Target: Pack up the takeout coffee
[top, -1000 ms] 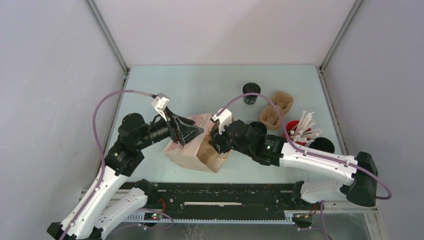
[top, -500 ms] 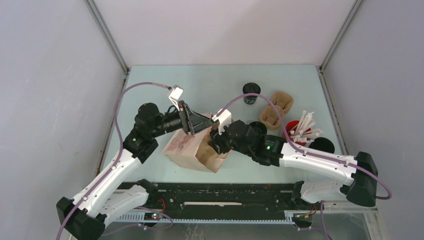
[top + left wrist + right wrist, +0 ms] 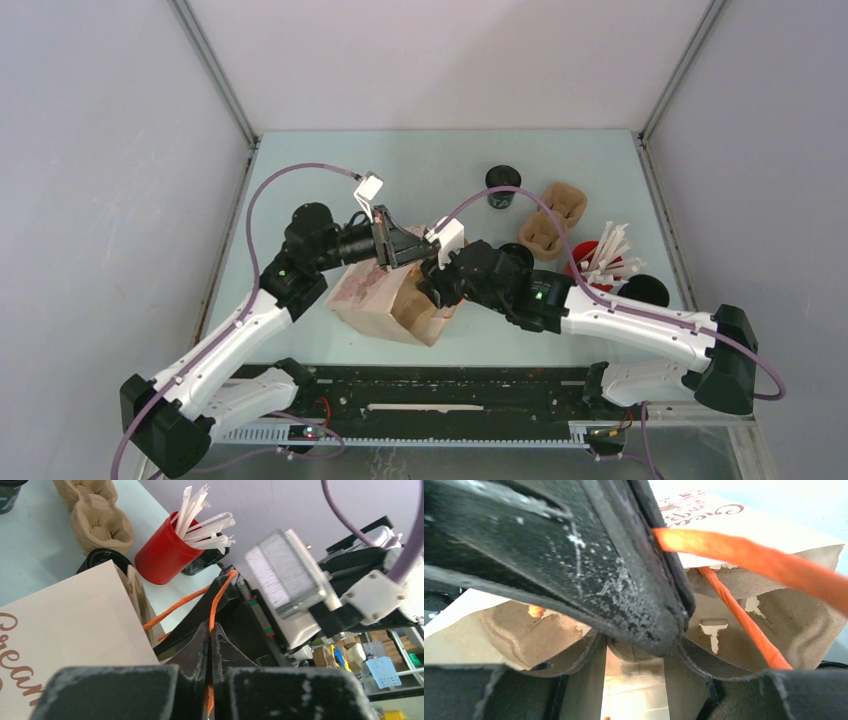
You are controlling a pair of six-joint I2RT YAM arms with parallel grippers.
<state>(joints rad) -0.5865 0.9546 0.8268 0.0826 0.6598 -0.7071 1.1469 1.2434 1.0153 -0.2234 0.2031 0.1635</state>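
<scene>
One takeout coffee (image 3: 502,187), a small black cup, is set upright on the far part of the bench (image 3: 330,170). It is located just left of the brown pulp carrier (image 3: 552,215) and well apart from both arms, and it is touched by neither hand. A red cup (image 3: 581,266) of white sticks (image 3: 607,252) is placed on the near side of the carrier, with a further round black item (image 3: 646,290) just beside it. A paper bag (image 3: 372,300) with red lettering is positioned nearer the arms, its mouth turned toward the right arm. The left hand (image 3: 210,630) is closed narrowly on the bag's orange handle (image 3: 217,592), which is pinched between the fingers and held above the mouth. The right hand (image 3: 636,652) is positioned at the bag mouth with its jaws partly apart. Something is gripped there.
</scene>
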